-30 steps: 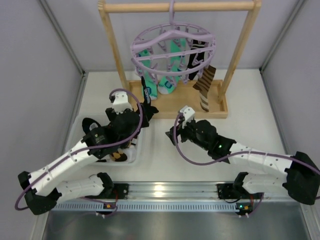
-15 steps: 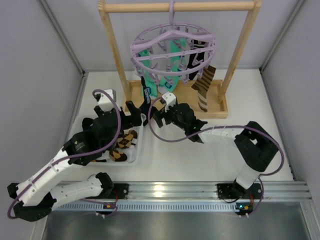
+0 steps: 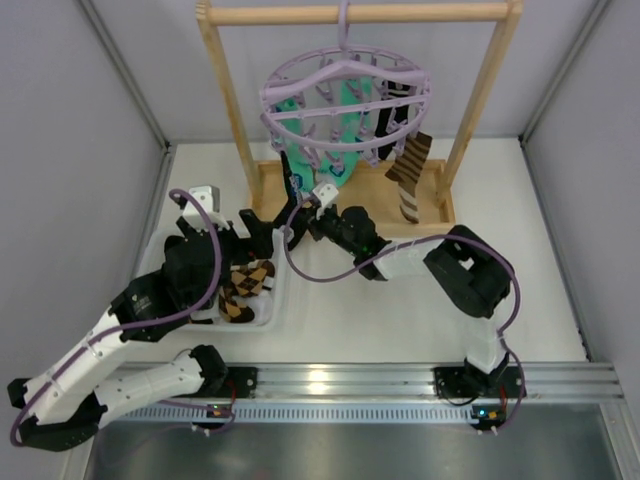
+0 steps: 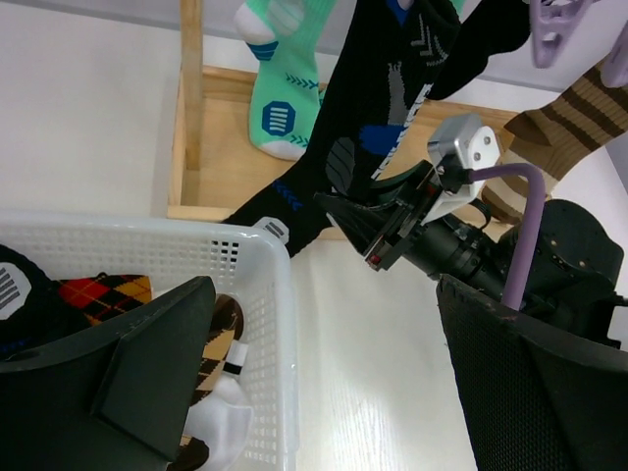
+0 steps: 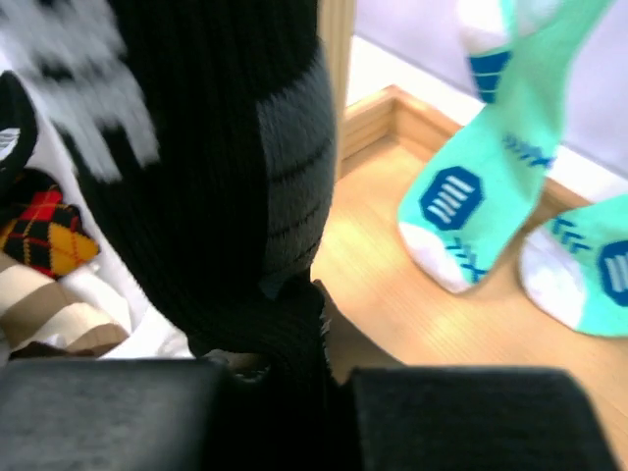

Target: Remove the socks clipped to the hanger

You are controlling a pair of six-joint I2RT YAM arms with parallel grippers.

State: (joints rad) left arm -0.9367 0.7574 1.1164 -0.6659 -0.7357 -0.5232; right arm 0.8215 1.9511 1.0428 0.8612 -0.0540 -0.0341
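The lavender hanger (image 3: 345, 95) hangs from the wooden rack's top bar with socks clipped under it: teal ones (image 3: 345, 125), a brown striped one (image 3: 408, 170) and a long black sock (image 3: 292, 185). My right gripper (image 3: 302, 213) is shut on the lower end of that black sock (image 5: 226, 177), the fabric pinched between its fingers (image 5: 108, 412). From the left wrist view the same grip (image 4: 339, 204) shows on the black sock (image 4: 368, 118). My left gripper (image 4: 343, 392) stands open over the basket's right rim, with nothing between its fingers.
A white mesh basket (image 3: 276, 300) at the left holds several socks, one of them argyle (image 3: 247, 283). The wooden rack (image 3: 228, 110) stands on a wooden base (image 3: 370, 205) at the back. Grey walls close in left and right.
My right arm has stretched left and forward to the hanging black sock, and its jaws have shut on it. My left arm has drawn back left over the basket, still open.
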